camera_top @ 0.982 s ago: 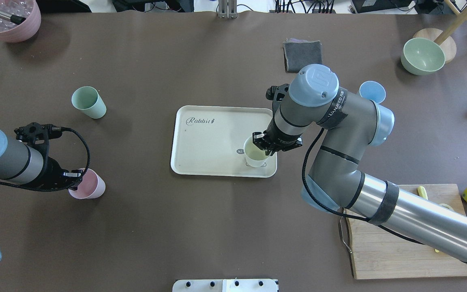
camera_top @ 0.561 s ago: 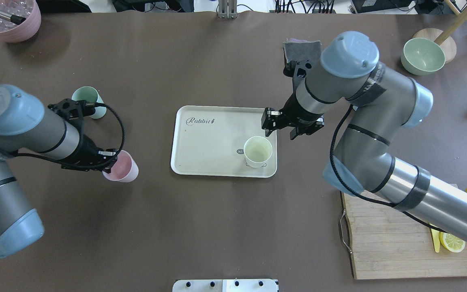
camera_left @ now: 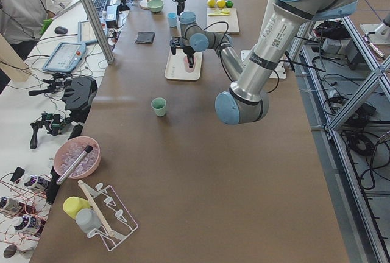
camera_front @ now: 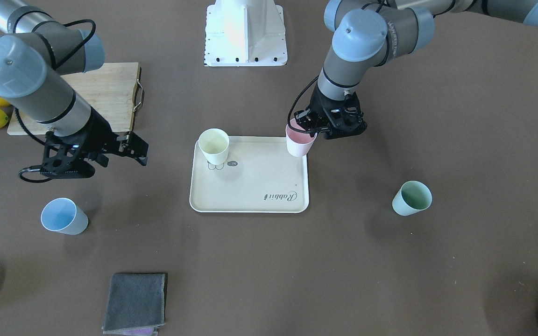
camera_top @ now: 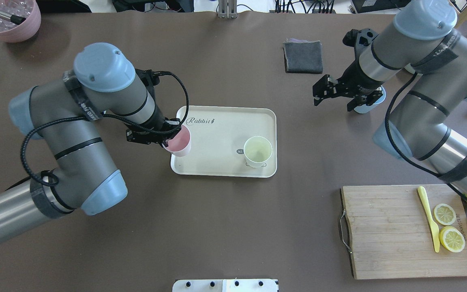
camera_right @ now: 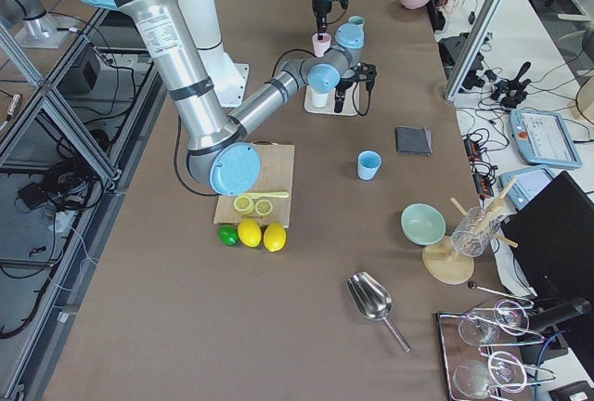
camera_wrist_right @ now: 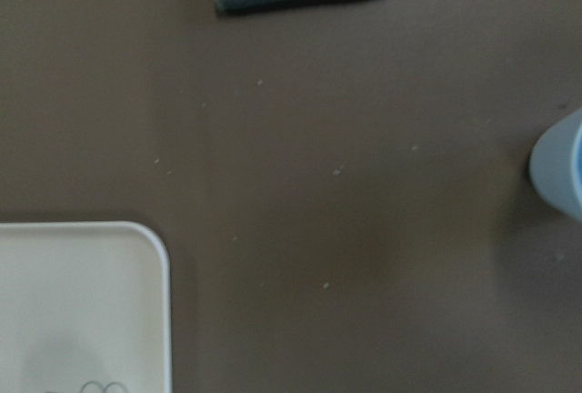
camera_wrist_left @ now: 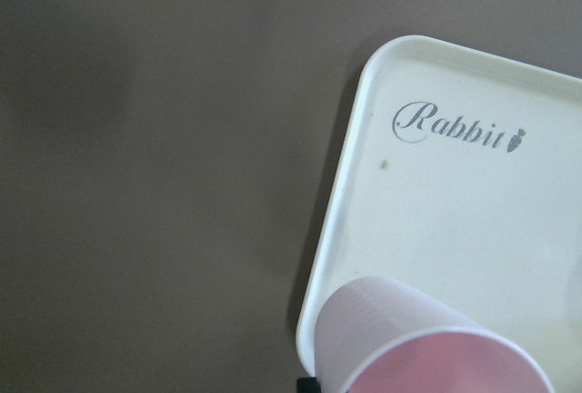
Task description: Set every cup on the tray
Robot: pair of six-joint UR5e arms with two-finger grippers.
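Left hand is clamped on the pink cup, which sits in the fingers at the left rim of the tray (contact with the tray cannot be determined). The yellow cup stands upright on the tray's right side, beside a small "hi" mark. The tray's far-left corner bears the script "Rabbit". Right hand is spread wide and empty, the blue cup on the tabletop just to its right. The mint cup stands on the tabletop, well left of the tray.
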